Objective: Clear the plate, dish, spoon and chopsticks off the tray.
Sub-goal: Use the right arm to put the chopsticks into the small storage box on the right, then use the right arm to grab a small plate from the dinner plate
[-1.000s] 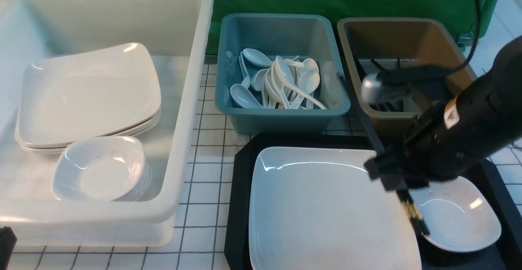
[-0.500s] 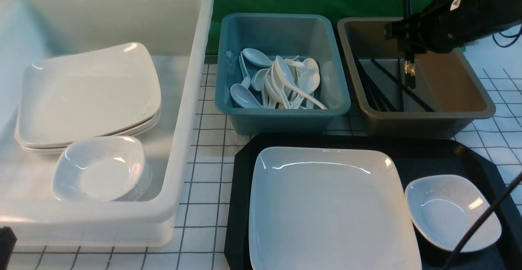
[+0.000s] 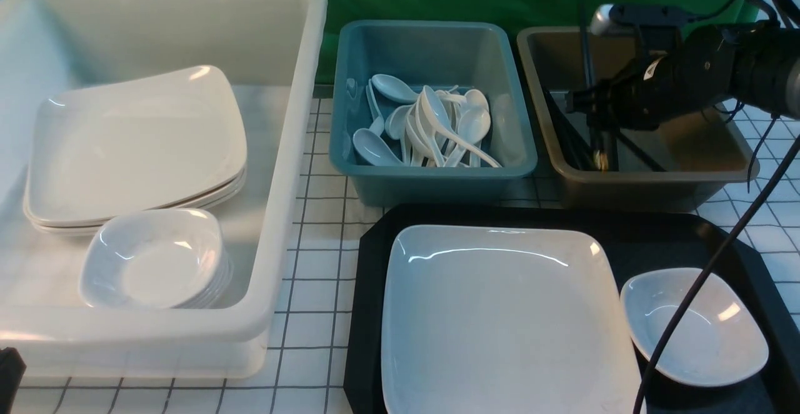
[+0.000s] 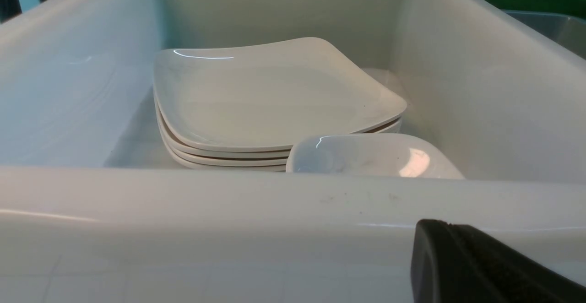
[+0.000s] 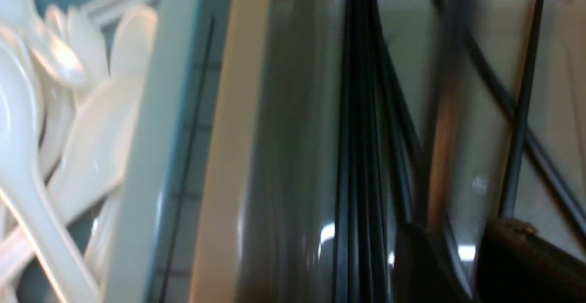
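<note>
Where chopsticks point(image 3: 587, 57) are: between the open fingers point(image 5: 517, 257), reaching toward 12 and 6 o'clock in front view.
Right gripper point(image 3: 592, 114): fingers stand apart.
Plate point(image 3: 506, 326): at its 7 o'clock.

The large glossy white plate point(image 3: 500, 326), a rounded square with a shallow raised rim, lies face up on the black rectangular tray point(image 3: 369, 314), whose corners are cut off. The small white dish point(image 3: 719, 339) sits upright beside the plate on the same tray, its shallow hollow facing up; the slender black chopsticks point(image 3: 587, 57), gold near one end and blurred up close, stand steeply in the brown tub point(image 3: 656, 177)
</note>
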Controlling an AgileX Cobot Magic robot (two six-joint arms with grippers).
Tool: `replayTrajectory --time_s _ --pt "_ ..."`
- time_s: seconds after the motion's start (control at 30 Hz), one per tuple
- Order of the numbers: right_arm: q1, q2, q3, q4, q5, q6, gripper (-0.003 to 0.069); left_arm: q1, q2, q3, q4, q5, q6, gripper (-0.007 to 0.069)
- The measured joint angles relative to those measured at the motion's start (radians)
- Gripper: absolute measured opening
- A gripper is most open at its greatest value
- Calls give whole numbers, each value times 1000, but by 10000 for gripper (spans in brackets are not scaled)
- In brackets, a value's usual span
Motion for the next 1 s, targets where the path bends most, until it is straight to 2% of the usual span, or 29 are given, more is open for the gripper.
replayTrajectory --time_s 0.1,0.2,0.27,0.43,0.5,0.7,1.0 --pt "0 -6 -1 2 101 29 294 0 0 0 0 0 0 20" --pt "0 -30 -1 2 200 30 281 0 0 0 0 0 0 20" --pt "0 -53 -1 2 260 25 255 0 0 0 0 0 0 20" --pt "0 -203 -15 1 523 -60 83 0 0 0 0 0 0 20" --pt "0 -260 -17 1 606 -81 36 0 0 0 0 0 0 20" --pt "0 -448 -22 4 862 -112 30 0 0 0 0 0 0 20" --pt "0 -747 185 7 864 -106 30 0 0 0 0 0 0 20"
